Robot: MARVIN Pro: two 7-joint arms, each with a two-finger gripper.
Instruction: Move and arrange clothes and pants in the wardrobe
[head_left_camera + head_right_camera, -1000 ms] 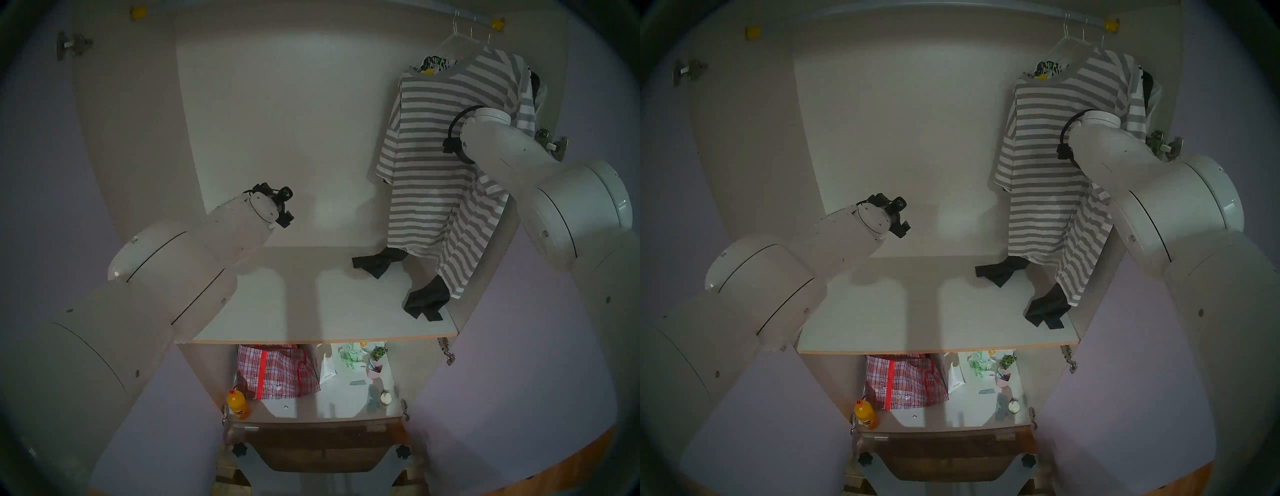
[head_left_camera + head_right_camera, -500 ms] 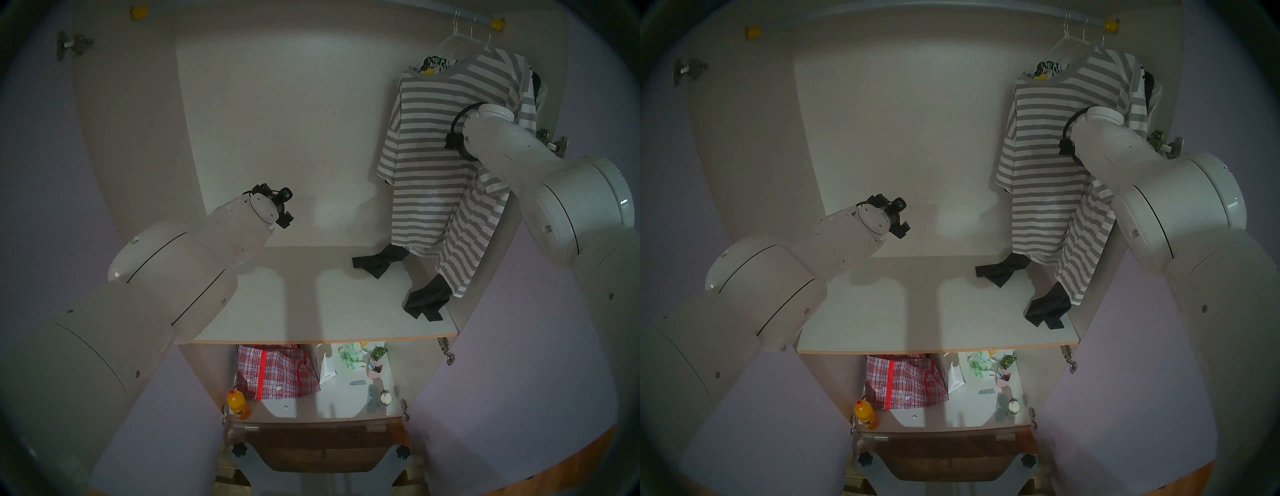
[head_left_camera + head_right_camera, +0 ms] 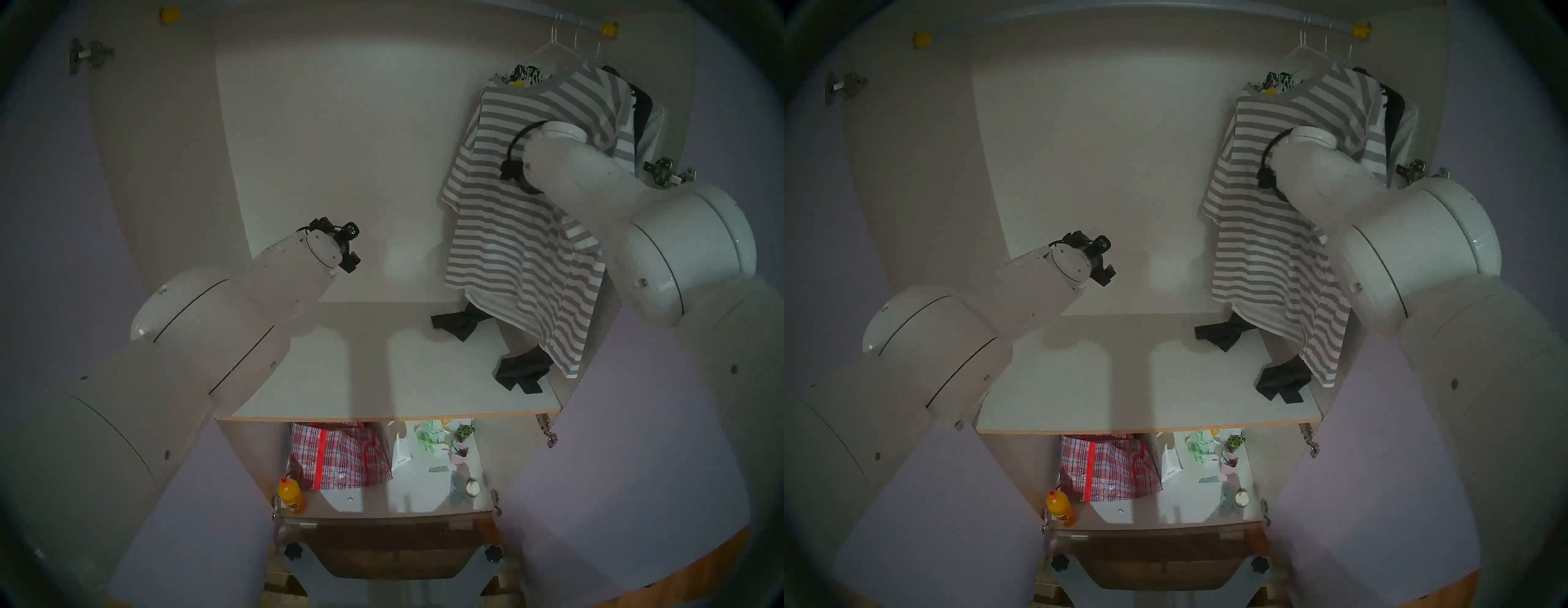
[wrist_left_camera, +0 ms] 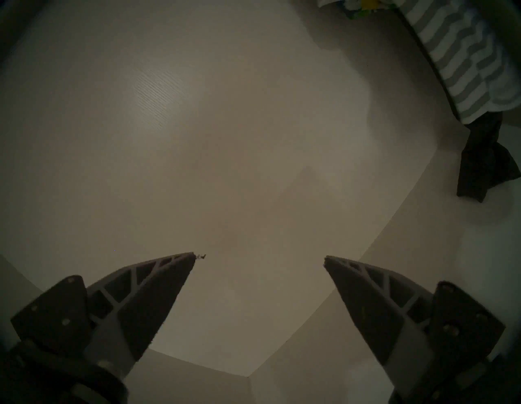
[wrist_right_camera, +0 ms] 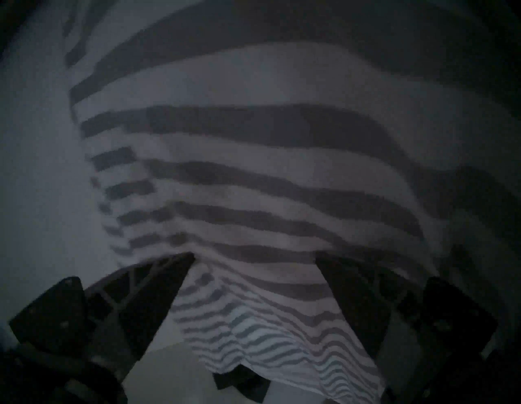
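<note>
The grey-and-white striped T-shirt (image 3: 509,220) hangs on a wire hanger from the wardrobe rail (image 3: 581,23) at the upper right. The floral shorts (image 3: 526,74) peek out at its neckline. The black pants (image 3: 640,106) hang behind it, and their legs (image 3: 522,371) trail on the white shelf (image 3: 373,382). The white blouse (image 3: 655,127) shows at the far right. My right gripper (image 5: 255,256) is open, with the striped fabric (image 5: 253,169) right in front of it. My right wrist (image 3: 547,157) presses against the shirt. My left gripper (image 4: 259,256) is open and empty, facing the back panel.
A red checked bag (image 3: 339,454), an orange bottle (image 3: 290,494) and several small items (image 3: 449,441) sit on the lower shelf. Lilac doors (image 3: 63,220) stand open on both sides. Metal hinges (image 3: 666,170) stick out beside my right arm.
My right arm has moved left and pushed the striped T-shirt leftward, so it swings out. More of the black pants and white blouse show behind it. The left arm has barely moved.
</note>
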